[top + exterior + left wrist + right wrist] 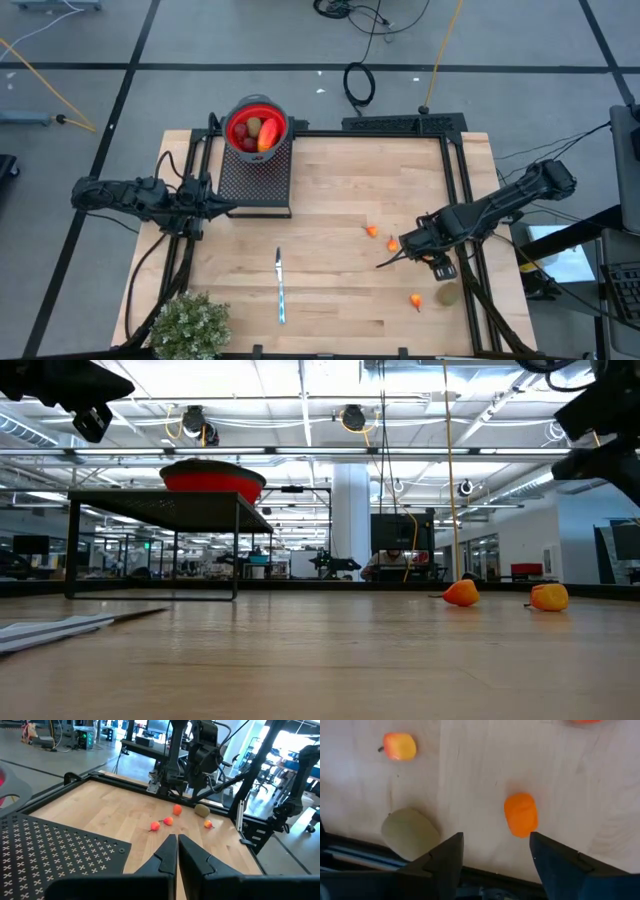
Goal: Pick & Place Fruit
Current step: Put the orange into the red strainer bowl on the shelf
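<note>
Right gripper jaws open above orange bit near surface's right edge; pre-grasp step. Next: descend, close on bit, carry to bowl at back edge. Left gripper jaws closed, idle by rack. Loose: four orange bits, one kiwi. Bowl fruit count unclear.

1. A wooden table fills the overhead frame, flanked by two dark robot arms.
2. A red bowl holding fruit sits on a black perforated stand near the table's far left.
3. The left gripper points at the stand's near edge.
4. The right gripper hovers among four small orange pieces on the right side.
5. A green-brown oval fruit lies near the right edge.
6. A knife rests mid-table; a bushy plant occupies the near left corner.
</note>
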Robot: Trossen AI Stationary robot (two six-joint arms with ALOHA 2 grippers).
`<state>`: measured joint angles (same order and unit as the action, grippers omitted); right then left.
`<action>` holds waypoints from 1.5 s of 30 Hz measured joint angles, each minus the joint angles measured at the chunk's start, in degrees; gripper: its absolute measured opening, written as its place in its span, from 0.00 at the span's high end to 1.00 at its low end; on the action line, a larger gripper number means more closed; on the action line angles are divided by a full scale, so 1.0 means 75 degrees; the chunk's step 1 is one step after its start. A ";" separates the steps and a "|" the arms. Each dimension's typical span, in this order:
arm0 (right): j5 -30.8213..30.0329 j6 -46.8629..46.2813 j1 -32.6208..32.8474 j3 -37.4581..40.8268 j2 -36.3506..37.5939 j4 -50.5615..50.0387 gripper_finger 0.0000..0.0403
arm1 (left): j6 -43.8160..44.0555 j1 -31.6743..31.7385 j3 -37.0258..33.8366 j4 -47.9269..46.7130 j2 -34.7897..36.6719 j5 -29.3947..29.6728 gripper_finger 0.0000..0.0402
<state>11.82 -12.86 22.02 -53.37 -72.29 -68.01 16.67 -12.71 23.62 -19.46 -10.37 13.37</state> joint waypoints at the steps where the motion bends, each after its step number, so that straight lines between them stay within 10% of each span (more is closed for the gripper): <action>1: -0.0021 0.0000 0.0000 0.0058 0.0000 0.0061 0.44 | 0.0000 -0.0002 0.0000 0.0000 0.0002 0.0000 0.97; 45: -0.0822 0.0210 -0.0009 0.1863 0.0003 0.2060 0.43 | 0.0102 -0.0002 0.0000 -0.0003 0.0000 0.0011 0.99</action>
<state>5.66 -11.29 21.96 -39.40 -72.27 -52.56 17.43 -12.73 23.62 -19.49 -10.37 13.45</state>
